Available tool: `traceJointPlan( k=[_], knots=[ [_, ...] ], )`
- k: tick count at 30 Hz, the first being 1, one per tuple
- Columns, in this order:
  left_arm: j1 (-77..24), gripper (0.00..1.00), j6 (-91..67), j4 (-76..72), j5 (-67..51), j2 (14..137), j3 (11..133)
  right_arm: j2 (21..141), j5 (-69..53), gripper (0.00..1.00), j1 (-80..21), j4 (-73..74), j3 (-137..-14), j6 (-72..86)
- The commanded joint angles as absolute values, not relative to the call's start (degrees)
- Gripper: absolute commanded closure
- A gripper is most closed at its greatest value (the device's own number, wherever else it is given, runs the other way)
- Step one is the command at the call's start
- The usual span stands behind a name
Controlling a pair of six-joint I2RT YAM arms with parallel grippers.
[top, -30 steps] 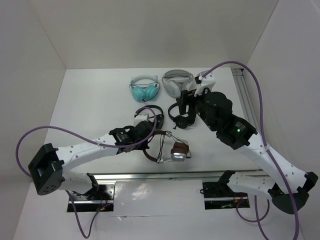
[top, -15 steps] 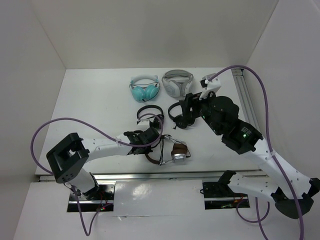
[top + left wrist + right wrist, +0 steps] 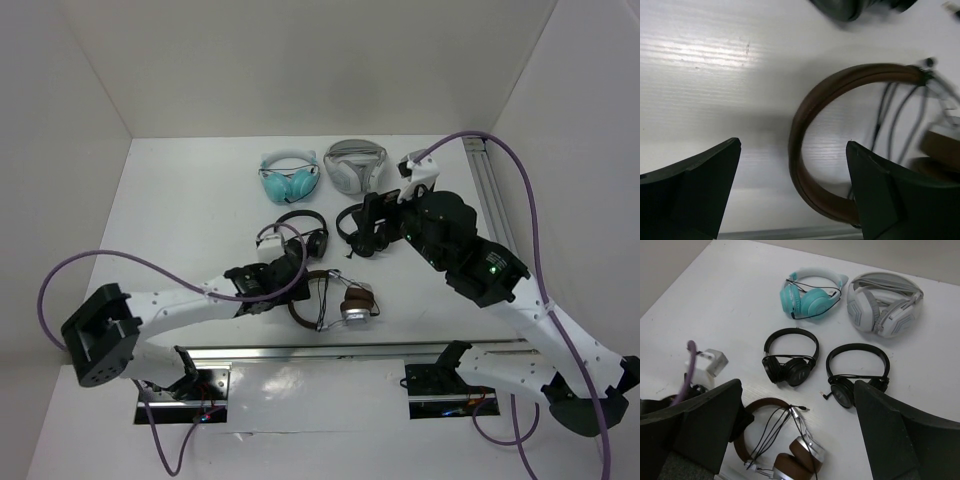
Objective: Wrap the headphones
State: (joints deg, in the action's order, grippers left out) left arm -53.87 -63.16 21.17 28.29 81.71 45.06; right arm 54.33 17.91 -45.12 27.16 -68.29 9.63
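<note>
The headphones (image 3: 345, 302) lie near the table's front edge, with a brown headband (image 3: 807, 120), silver-and-brown ear cups (image 3: 795, 462) and thin black cable strands (image 3: 770, 432) stretched across the band's loop. My left gripper (image 3: 293, 283) sits low at the headband's left curve. It is open, and the band passes between its fingers (image 3: 700, 170) without being gripped. My right gripper (image 3: 372, 232) hangs open higher up, over the black pairs behind, with nothing in it.
Two small black headphones (image 3: 790, 360) (image 3: 857, 372) lie just behind the brown pair. Teal headphones (image 3: 810, 295) and white-grey headphones (image 3: 882, 305) sit at the back. A metal rail (image 3: 300, 352) runs along the near edge, and another rail (image 3: 490, 190) lines the right side.
My left gripper has gone from shut to open beside the headband, and its arm has swung back to the left. The right gripper's jaws have spread wider.
</note>
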Motion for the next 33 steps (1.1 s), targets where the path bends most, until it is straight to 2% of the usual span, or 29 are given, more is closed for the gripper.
traceJointPlan(
  k=[1, 5, 9, 11, 16, 20, 26, 33],
  knots=[
    [-54.1, 0.0, -60.9, 18.6, 30.2, 74.2, 45.2, 54.1, 19.0, 0.0, -46.0, 32.7, -73.4, 12.1],
    [-54.1, 0.0, -56.7, 24.1, 32.0, 67.2, 50.4, 52.8, 18.1, 0.0, -46.5, 37.1, -75.0, 13.6],
    [-54.6, 0.0, -56.7, 43.1, 36.7, 59.0, 57.7, 51.2, 15.0, 0.0, -46.5, 44.5, -77.2, 17.2],
    [-54.6, 0.0, -56.7, 47.4, 36.7, 54.2, 59.0, 50.2, 15.0, 0.0, -46.5, 45.1, -75.9, 17.7],
    [-54.6, 0.0, -55.5, 57.6, 37.9, 34.6, 60.4, 43.2, 15.0, 0.0, -46.5, 50.0, -75.9, 19.7],
    [-54.6, 0.0, -54.7, 63.2, 39.0, 25.2, 61.6, 40.3, 13.0, 0.0, -45.4, 54.3, -76.7, 20.2],
    [-54.6, 0.0, -59.3, 72.6, 38.5, 18.3, 64.2, 32.5, 21.1, 0.0, -43.4, 64.1, -79.9, 22.4],
    [-54.6, 0.0, -58.9, 75.0, 35.2, 12.5, 65.4, 26.1, 24.9, 0.0, -42.9, 75.2, -85.3, 25.8]
  ],
)
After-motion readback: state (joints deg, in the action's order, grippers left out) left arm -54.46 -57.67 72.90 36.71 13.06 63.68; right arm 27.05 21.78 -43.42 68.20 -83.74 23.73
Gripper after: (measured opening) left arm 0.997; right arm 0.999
